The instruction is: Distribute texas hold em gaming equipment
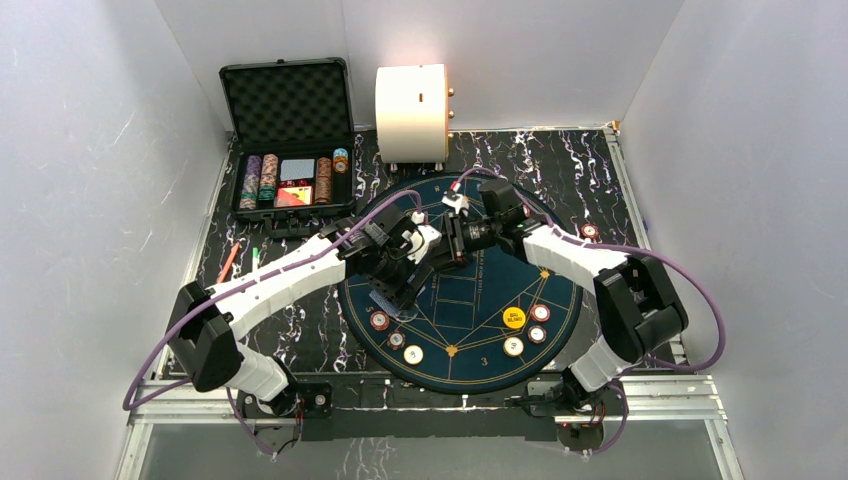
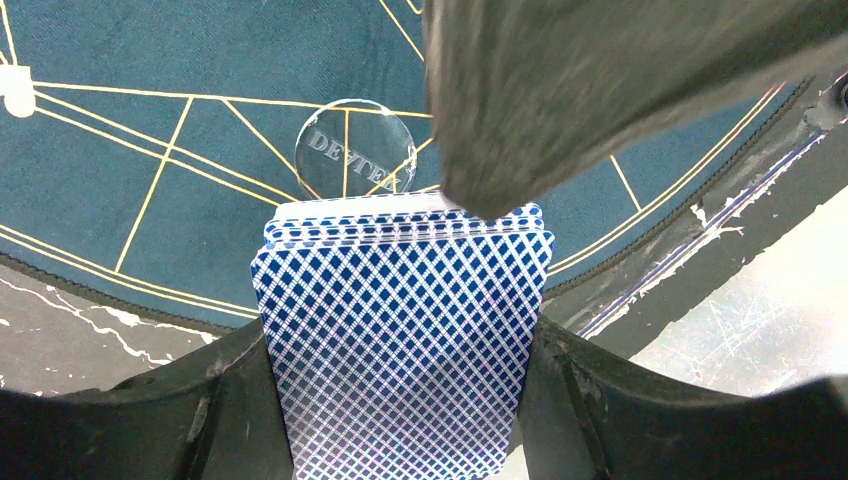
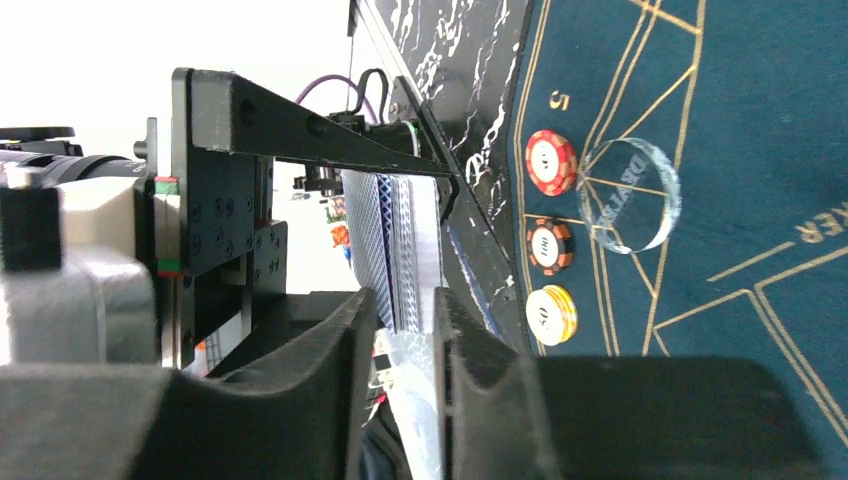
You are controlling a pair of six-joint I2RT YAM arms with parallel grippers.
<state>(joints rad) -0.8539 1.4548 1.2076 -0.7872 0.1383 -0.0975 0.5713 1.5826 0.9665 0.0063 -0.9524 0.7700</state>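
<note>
Cards point(image 2: 395, 300) held tight in the left gripper point(image 2: 400, 405) could spill if the right gripper point(image 3: 405, 305), jaws narrowly apart, pulls too many.

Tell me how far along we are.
Chips sit at two seats on the mat, yellow button and clear dealer button out. Left gripper holds the deck; right gripper is at its edge. Nothing dealt yet; more chips wait in the case.

Robot test cell, probably a lab, white panels point(image 1: 90, 150) boxing in a black marbled table point(image 1: 560, 160), aluminium rail frame point(image 1: 170, 405), purple-cabled arms point(image 1: 270, 285) bolted at its edge
</note>
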